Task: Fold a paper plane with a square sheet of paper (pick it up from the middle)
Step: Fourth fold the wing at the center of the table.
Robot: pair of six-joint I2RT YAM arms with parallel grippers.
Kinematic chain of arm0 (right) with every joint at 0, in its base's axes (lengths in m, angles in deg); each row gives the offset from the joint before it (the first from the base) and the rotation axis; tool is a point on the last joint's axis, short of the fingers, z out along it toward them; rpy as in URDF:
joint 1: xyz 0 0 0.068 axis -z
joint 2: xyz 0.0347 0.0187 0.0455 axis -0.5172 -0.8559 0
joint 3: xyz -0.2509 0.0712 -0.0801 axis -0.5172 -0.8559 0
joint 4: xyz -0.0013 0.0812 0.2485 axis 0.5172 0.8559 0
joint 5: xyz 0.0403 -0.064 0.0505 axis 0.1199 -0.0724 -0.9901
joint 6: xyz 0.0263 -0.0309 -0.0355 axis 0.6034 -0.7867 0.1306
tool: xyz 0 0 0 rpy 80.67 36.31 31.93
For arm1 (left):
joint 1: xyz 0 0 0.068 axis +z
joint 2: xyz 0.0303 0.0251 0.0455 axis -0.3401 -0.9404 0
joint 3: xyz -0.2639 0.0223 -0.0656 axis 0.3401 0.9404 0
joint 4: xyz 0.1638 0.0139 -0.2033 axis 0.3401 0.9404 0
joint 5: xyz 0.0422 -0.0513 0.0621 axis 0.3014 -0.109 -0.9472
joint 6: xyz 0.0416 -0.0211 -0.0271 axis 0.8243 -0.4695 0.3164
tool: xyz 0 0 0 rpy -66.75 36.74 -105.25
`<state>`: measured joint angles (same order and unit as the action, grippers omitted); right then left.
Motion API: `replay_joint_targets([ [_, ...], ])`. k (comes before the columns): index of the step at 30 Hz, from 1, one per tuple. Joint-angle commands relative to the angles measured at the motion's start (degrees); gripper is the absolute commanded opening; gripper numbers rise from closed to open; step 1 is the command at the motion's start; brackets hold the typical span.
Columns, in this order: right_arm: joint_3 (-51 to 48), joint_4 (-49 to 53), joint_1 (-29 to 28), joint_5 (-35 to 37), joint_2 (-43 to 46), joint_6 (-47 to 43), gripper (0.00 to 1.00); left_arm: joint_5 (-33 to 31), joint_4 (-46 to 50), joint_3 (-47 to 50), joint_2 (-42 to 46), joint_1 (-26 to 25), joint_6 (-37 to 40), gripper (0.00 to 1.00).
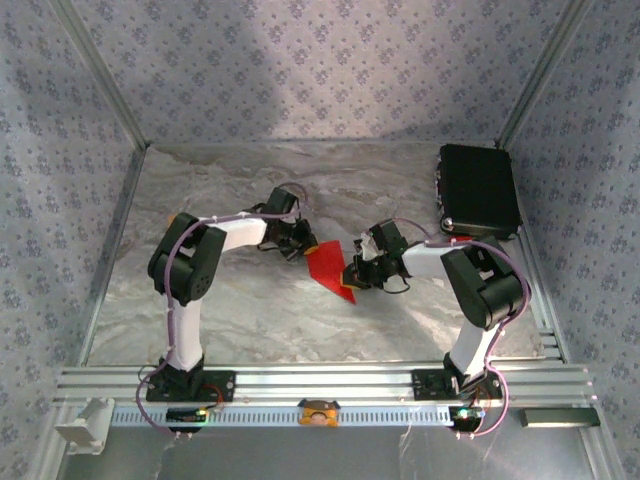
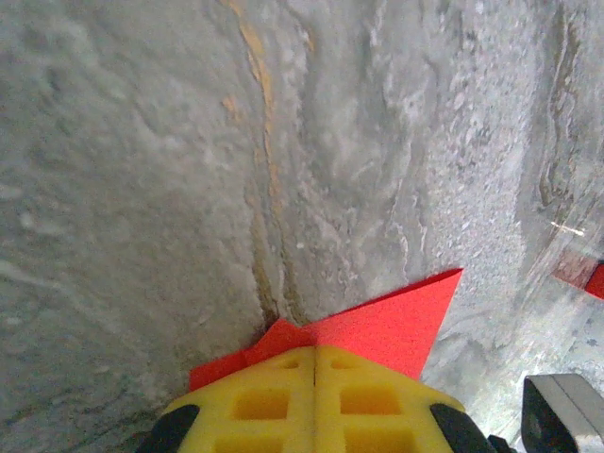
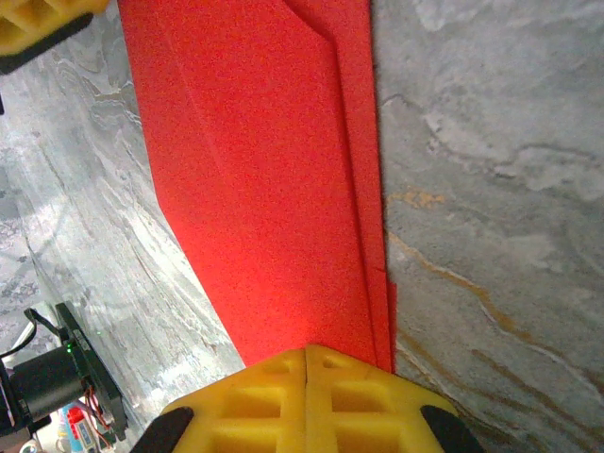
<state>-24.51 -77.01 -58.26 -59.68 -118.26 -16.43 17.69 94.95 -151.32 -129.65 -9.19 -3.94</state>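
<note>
Your L gripper [image 2: 315,351], bottom centre of frame, is shut and presses on the folded red paper [image 2: 396,326]; R gripper [image 3: 307,351] is at its opposite end, grey table [image 3: 491,189] behind.

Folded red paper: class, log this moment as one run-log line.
folded red paper: on table | left gripper: shut, at far end | right gripper: shut, at near end

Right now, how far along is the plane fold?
Done: the red paper is already folded into a narrow layered wedge with one point. In hand: left gripper and right gripper, both shut, sit at its opposite ends; the left presses; whether the right is pinching or pressing, I cannot tell. Left: probably final creases and release.
</note>
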Motion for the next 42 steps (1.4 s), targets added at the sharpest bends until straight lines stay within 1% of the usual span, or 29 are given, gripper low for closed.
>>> replay_joint_targets([
  [1,-2.85,8.12,0.66,4.29,-1.58,-1.19,0.00,-5.52,1.57,-1.52,-1.70,2.26,1.44,0.00],
  [5,-2.86,7.99,0.67,4.09,-1.76,-1.19,0.00,-6.17,3.00,-2.62,-2.03,3.01,2.58,0.00],
  [13,-2.77,7.90,0.70,4.16,-1.71,-1.19,0.00,-7.06,2.76,-2.35,-0.19,3.86,4.18,0.00],
  [16,-2.78,8.07,0.64,4.30,-1.60,-1.19,0.00,-6.91,-1.48,0.82,3.19,3.60,2.68,0.00],
  [18,-2.84,8.02,0.68,4.42,-1.58,-1.19,0.00,-7.62,-2.02,1.72,5.88,3.44,2.74,0.01],
  [21,-2.81,7.79,0.64,4.38,-1.80,-0.95,0.00,-7.39,-1.58,1.77,8.89,2.13,4.15,0.02],
  [24,-2.53,8.25,0.65,4.88,-1.54,-1.04,0.00,-6.62,-0.15,2.07,10.14,-0.72,6.27,0.02],
  [29,-3.04,8.05,0.53,5.11,-1.19,-0.76,0.00,-3.05,-5.39,4.83,8.39,-5.65,5.59,0.01],
  [33,-2.94,8.21,0.53,5.20,-1.18,-0.84,0.00,-1.31,-8.84,4.89,4.86,-8.04,4.50,0.01],
  [37,-2.85,8.23,0.50,4.93,-1.40,-1.02,0.00,-1.58,-9.32,5.03,0.85,-7.88,3.80,0.00],
  [42,-2.97,8.17,0.53,5.01,-1.12,-1.02,0.00,-1.73,-9.74,6.26,-0.39,-5.73,3.84,0.00],
])
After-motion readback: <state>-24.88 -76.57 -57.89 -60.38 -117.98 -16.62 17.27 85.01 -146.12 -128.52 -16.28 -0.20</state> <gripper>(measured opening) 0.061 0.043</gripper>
